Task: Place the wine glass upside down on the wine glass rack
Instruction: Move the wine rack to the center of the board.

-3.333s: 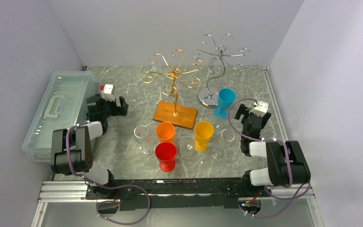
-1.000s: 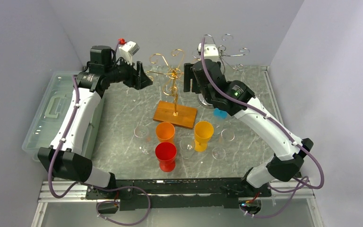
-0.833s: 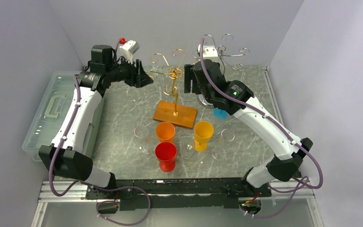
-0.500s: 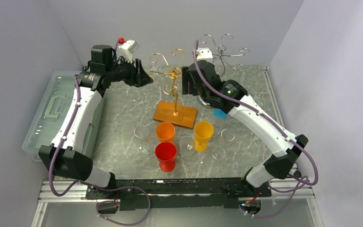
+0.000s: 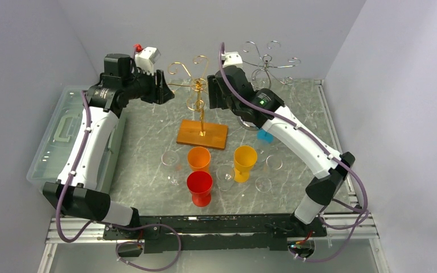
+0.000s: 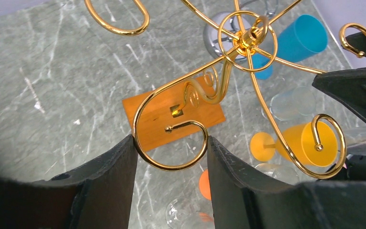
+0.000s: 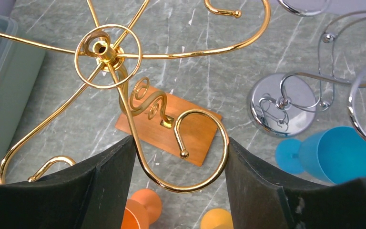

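Now | grey marble tabletop (image 5: 148, 125), pale walls (image 5: 205, 34) | left gripper (image 6: 171, 148), right gripper (image 7: 178, 148) clamp gold rack (image 5: 200, 91)

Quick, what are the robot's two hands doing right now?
Left gripper: closed on a curl of the gold rack.
Right gripper: closed on another curl of the gold rack.

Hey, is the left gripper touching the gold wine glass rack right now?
Touching. In the left wrist view, the left gripper has both fingers against opposite sides of one curled hook of the gold rack, with no gap showing.
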You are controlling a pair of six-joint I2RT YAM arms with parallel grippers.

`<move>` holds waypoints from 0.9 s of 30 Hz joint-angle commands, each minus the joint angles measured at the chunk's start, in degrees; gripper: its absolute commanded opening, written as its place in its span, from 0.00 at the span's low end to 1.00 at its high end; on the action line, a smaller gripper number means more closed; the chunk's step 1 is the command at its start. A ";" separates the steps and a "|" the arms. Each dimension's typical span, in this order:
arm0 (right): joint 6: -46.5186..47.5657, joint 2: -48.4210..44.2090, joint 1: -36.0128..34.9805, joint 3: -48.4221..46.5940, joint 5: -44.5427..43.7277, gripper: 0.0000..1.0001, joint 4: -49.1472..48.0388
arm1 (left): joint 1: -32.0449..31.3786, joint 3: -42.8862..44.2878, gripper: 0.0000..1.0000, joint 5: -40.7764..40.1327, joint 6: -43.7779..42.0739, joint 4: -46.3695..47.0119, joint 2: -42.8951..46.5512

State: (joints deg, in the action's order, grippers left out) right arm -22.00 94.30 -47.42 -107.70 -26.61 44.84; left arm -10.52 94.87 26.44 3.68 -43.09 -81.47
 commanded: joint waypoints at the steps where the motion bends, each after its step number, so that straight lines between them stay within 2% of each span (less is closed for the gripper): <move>1: -0.33 4.25 -2.07 -3.86 3.13 0.61 -0.96 | -0.59 5.10 0.24 -1.77 -2.98 3.19 2.72; 4: -0.33 4.06 -2.50 -3.78 2.35 0.61 -0.82 | -0.59 3.86 0.25 -3.77 -3.95 3.99 2.89; 5: -0.33 3.79 -2.57 -3.61 1.81 0.61 -0.62 | -0.57 3.53 0.28 -4.45 -5.06 4.12 2.97; 6: -0.39 3.21 -2.59 -3.39 0.99 0.63 -0.40 | -0.59 3.27 0.36 -4.97 -5.29 4.22 3.09; 9: -0.28 0.15 -2.55 -1.99 -1.94 0.75 -0.50 | -0.61 3.92 0.62 -4.97 -4.56 3.77 3.20; 11: 0.12 -2.25 -2.50 -1.39 -3.50 0.83 -0.47 | -0.59 5.22 0.74 -4.06 -4.35 2.66 3.08; 12: 0.26 -3.37 -2.50 -1.50 -4.05 0.86 0.16 | -0.58 6.03 0.88 -3.76 -4.42 1.87 3.01; 13: 0.43 -4.35 -2.50 -1.65 -4.45 0.87 0.89 | -0.55 6.89 0.96 -3.39 -4.72 0.95 2.91; 14: 0.47 -5.25 -2.50 -1.74 -4.76 0.91 1.66 | -0.55 7.77 0.99 -3.00 -5.14 -0.15 2.78; 18: -1.37 -9.93 -2.57 1.29 -5.55 0.93 5.20 | -0.55 10.63 0.99 -3.31 -6.17 -5.44 3.34; 21: -4.11 -13.93 -3.65 4.96 -5.49 0.88 8.31 | -0.54 12.32 0.99 -4.33 -6.64 -9.41 4.19; 27: -10.19 -16.36 -15.99 13.09 -8.57 0.75 12.98 | -0.21 12.87 0.99 -5.00 -6.88 -15.17 7.38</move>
State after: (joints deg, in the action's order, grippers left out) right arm -27.16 76.79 -55.94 -98.41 -32.84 52.03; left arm -10.85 105.91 21.96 -2.22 -53.39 -77.14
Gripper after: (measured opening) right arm 0.795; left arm 0.994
